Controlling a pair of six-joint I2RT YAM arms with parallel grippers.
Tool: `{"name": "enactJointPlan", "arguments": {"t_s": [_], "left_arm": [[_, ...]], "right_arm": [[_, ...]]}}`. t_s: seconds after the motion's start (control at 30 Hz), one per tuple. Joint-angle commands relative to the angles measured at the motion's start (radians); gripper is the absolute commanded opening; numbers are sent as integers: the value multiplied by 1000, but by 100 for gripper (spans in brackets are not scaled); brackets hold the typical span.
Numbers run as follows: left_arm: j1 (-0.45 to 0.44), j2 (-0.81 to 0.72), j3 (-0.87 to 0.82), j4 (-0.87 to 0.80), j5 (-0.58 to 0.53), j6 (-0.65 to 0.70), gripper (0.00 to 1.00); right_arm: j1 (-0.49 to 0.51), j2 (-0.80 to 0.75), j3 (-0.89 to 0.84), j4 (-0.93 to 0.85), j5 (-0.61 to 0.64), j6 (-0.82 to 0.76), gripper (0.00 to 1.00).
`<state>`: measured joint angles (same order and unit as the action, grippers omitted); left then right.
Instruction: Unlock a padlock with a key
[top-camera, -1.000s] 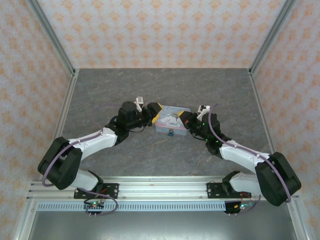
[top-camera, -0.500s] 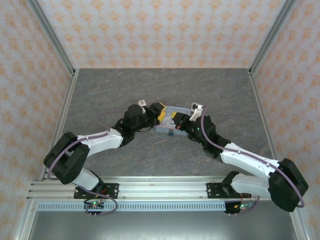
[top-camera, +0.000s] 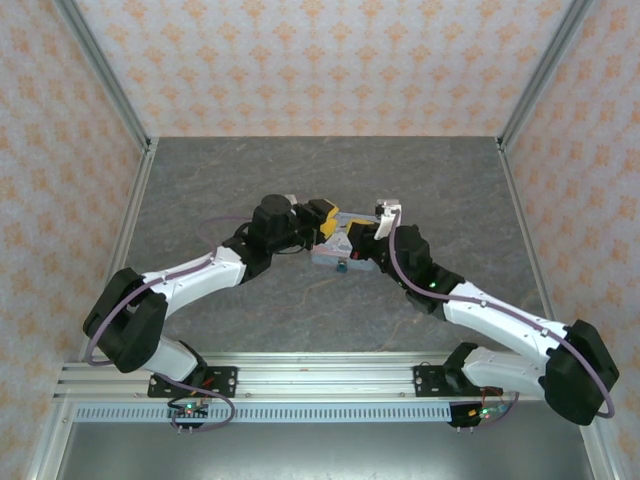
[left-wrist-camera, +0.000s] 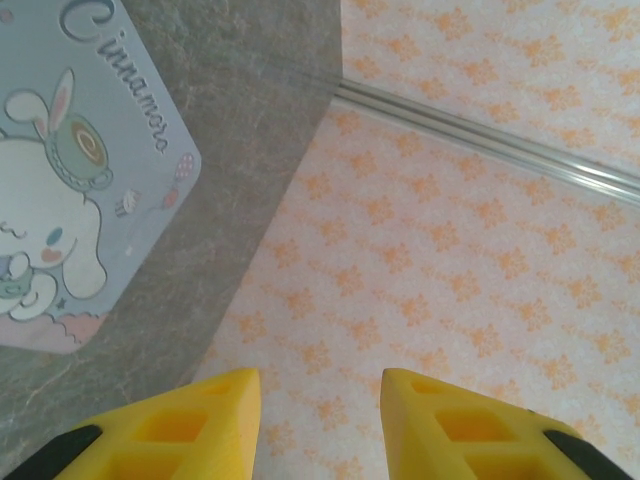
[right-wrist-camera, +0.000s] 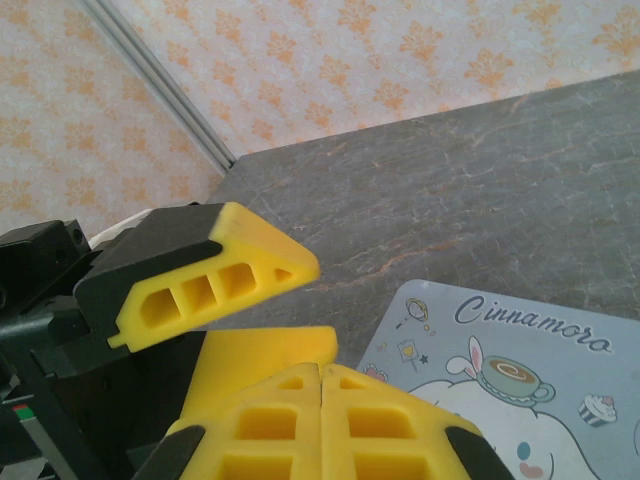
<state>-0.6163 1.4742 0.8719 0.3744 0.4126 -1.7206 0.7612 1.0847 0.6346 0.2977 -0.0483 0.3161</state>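
The pale cartoon-printed tin lies mid-table, and the tiny teal padlock sits at its near edge. My left gripper hovers at the tin's far-left corner. In the left wrist view it stands open with nothing between its yellow fingers, the tin off to the left. My right gripper is over the tin. The right wrist view shows it shut, tips pressed together, right beside the left gripper's fingers. No key shows between the tips; the key is hidden.
The grey stone-patterned table is walled by orange-patterned panels with metal posts. Both arms reach in from the near rail and meet over the tin. The tin's lid fills the right wrist view's lower right.
My right gripper has turned over the tin and shifted slightly toward the left gripper. The left gripper's jaws have narrowed and it has shifted slightly right. The tin and padlock have stayed put.
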Motion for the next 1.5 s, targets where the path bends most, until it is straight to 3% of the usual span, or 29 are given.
{"name": "enactJointPlan", "arguments": {"t_s": [0.0, 0.2, 0.47, 1.1, 1.47], "left_arm": [[-16, -10, 34, -36, 24, -23, 37], [-32, 7, 43, -20, 20, -37, 35], [-34, 14, 45, -14, 19, -40, 22], [-50, 38, 56, 6, 20, -36, 8], [-57, 43, 64, 0, 19, -33, 18]], "right_arm": [[8, 14, 36, -2, 5, -40, 0], [20, 33, 40, 16, 0, -33, 0], [25, 34, 37, 14, 2, -34, 0], [27, 56, 37, 8, -22, -49, 0], [40, 64, 39, -9, -9, -80, 0]]}}
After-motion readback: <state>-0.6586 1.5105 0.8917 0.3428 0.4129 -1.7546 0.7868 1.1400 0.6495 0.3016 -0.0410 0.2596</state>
